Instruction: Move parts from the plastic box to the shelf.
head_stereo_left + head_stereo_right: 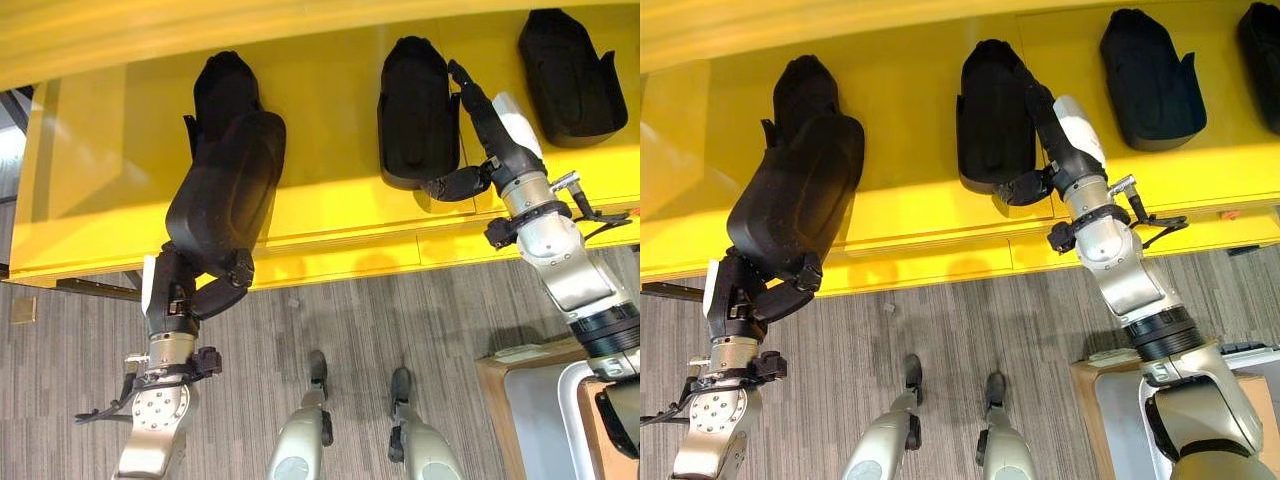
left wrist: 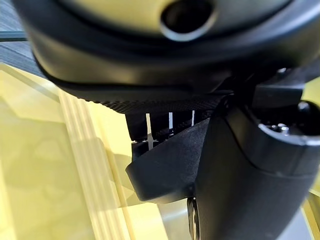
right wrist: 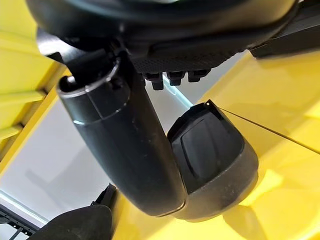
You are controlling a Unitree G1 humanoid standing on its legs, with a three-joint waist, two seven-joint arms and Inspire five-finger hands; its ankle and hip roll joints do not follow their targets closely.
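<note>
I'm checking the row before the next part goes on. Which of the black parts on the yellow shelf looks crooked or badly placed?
None of the placed parts. Four sit upright in a row on the yellow shelf. The only tilted one is in the left hand, leaning over the leftmost part. The right hand rests against the second part from the left.

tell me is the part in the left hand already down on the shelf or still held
Held: the left hand grips the black part from below, tilted over the yellow shelf's front edge.
</note>
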